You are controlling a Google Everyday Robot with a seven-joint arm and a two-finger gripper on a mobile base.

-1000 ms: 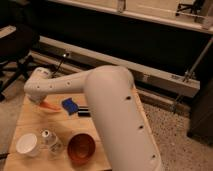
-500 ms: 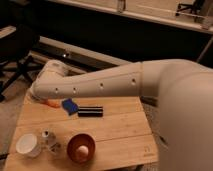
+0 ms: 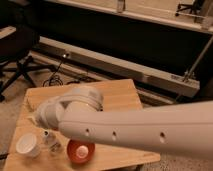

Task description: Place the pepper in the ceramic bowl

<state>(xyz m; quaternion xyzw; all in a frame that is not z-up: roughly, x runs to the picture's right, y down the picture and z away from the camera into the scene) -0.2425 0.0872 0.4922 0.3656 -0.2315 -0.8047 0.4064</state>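
Observation:
The rust-red ceramic bowl [image 3: 80, 151] stands near the table's front edge, with a pale glossy spot inside. The pepper does not show; the arm covers the middle of the table where it may lie. My white arm [image 3: 130, 127] reaches in from the right across the table. Its wrist [image 3: 67, 110] is bent over the left half. My gripper [image 3: 36, 120] is at the arm's far left end, high over the table's left side, up and left of the bowl and above the white cup.
A white cup [image 3: 27, 145] stands at the front left, with a small clear bottle [image 3: 50, 140] between it and the bowl. The wooden table [image 3: 117, 92] ends at the front and right. A black office chair [image 3: 20, 55] stands at the left and a metal rail [image 3: 125, 67] lies behind.
The arm has swung higher and further across the table. It now hides the blue block and the black bar that showed before. The bowl and cup have stayed put.

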